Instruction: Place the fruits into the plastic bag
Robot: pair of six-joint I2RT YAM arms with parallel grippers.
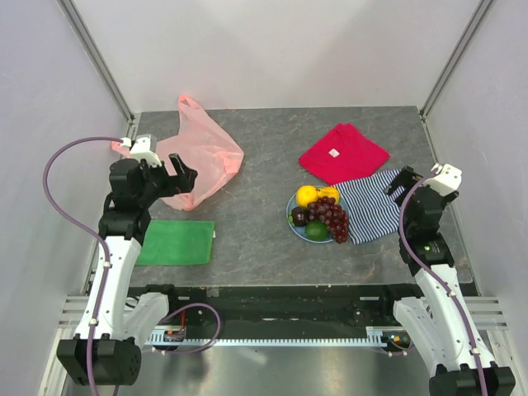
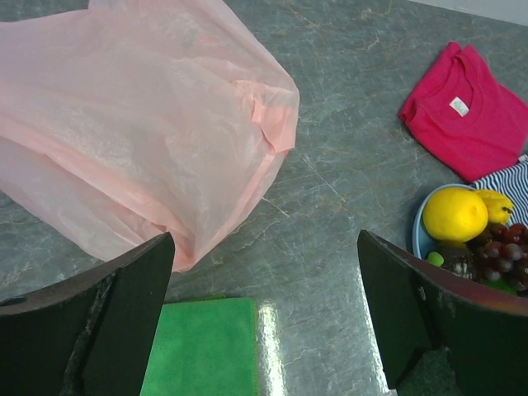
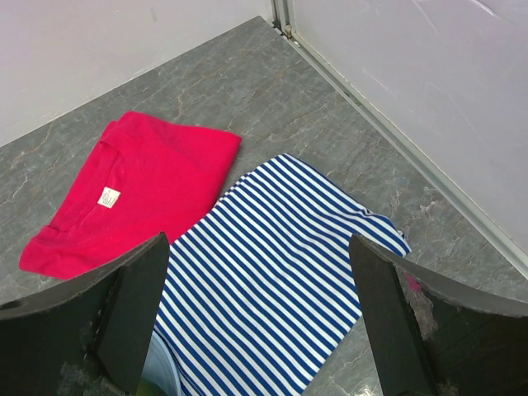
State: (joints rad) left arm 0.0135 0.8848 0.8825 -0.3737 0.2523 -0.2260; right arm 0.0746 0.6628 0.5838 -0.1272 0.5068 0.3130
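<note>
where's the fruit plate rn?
Top view: the plate with the fruits sits right of centre, on the near side of the red shirt and against the striped cloth's left edge.

Left arm (image 1: 122,241): rises from its base at the near left corner, elbow bent, forearm reaching toward the far right.
Left hand (image 1: 181,173): held above the left side of the worktop, tilted downward; its two dark fingers (image 2: 124,313) stand wide apart with nothing between them.
Right arm (image 1: 431,256): rises from its base at the near right corner, leaning toward the far side, wrist folded over at the top.
Right hand (image 1: 415,183): held above the right side of the worktop, aimed only slightly downward; fingers (image 3: 132,305) spread wide, gripping nothing.
</note>
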